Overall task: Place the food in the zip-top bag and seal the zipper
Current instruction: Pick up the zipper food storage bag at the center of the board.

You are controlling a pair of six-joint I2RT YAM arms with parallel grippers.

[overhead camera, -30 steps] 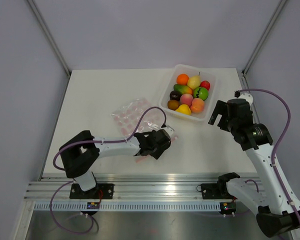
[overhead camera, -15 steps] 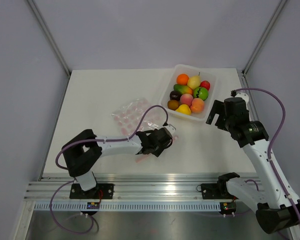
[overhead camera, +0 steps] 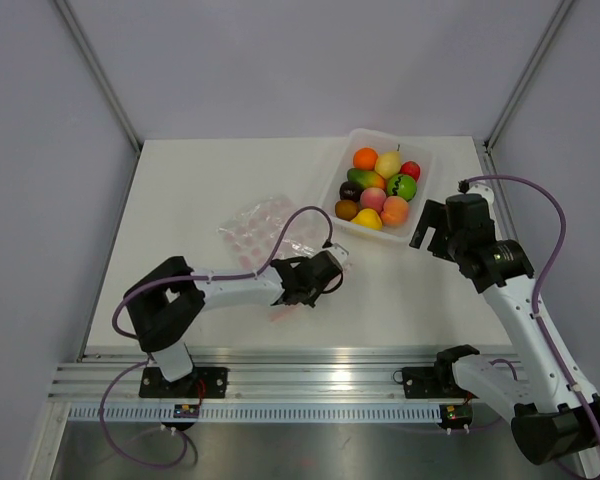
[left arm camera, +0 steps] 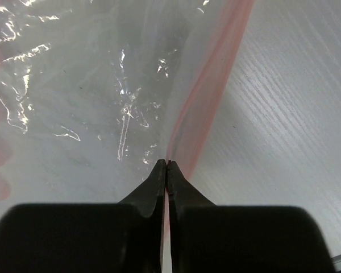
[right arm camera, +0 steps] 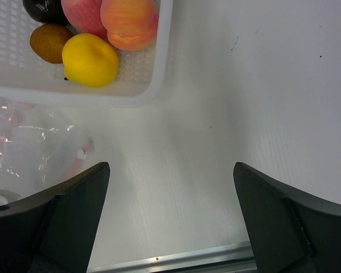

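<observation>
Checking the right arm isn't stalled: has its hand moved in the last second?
Yes. The right hand has crept left and slightly up-frame, toward the white tray's right edge.

pink-dotted clear bag (overhead camera: 252,226), pink zipper (left arm camera: 208,91), white tray (right arm camera: 115,98)

Food (overhead camera: 377,187) in tray (overhead camera: 421,195) at back right, zip-top bag (overhead camera: 258,228) left of tray
</observation>
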